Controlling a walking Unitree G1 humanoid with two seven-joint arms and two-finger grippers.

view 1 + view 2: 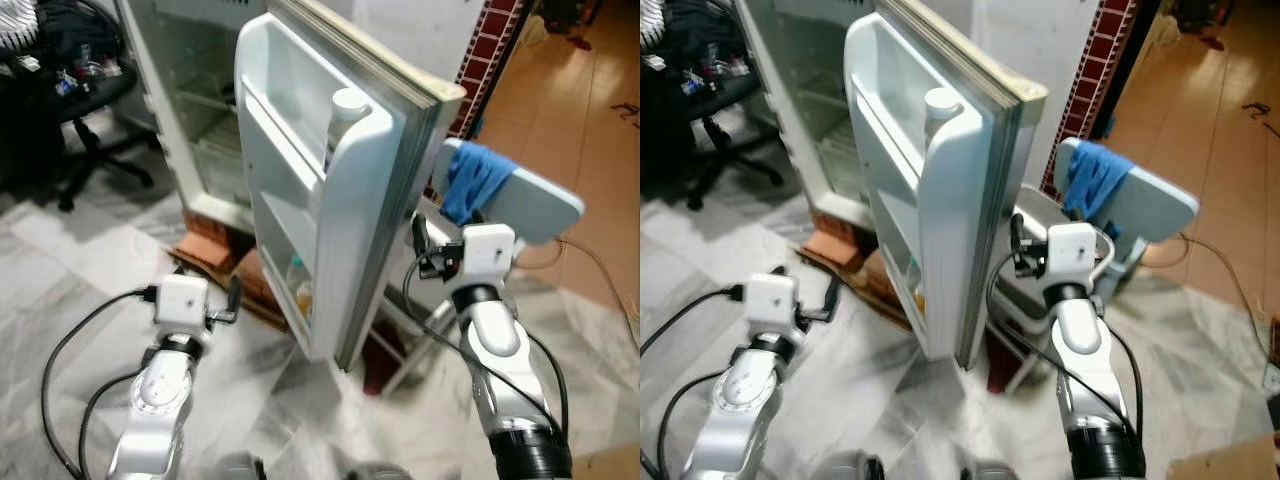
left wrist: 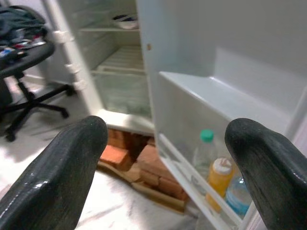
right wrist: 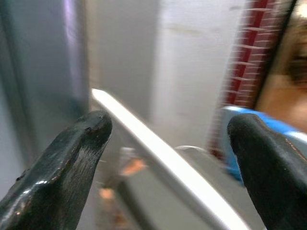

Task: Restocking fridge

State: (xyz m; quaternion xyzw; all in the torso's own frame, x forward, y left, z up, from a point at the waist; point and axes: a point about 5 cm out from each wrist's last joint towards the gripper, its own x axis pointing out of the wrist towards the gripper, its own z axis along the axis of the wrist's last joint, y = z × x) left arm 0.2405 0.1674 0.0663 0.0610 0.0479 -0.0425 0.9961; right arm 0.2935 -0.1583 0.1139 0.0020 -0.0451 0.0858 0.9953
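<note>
marble floor (image 1: 70, 270); glossy white fridge door (image 1: 330, 200) ajar; both end effectors released; bottles possibly plastic.

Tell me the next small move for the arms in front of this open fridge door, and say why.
Probably bring the right gripper in to the outer edge of the fridge door and steady it. The door stands wide open between both arms, both grippers are open and hold nothing, and the left gripper faces the lower door shelf, where bottles already stand.

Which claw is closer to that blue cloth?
Right. The right claw is raised beside the fridge door's outer edge, near the blue cloth. The left claw is across the door, facing its shelves.
</note>
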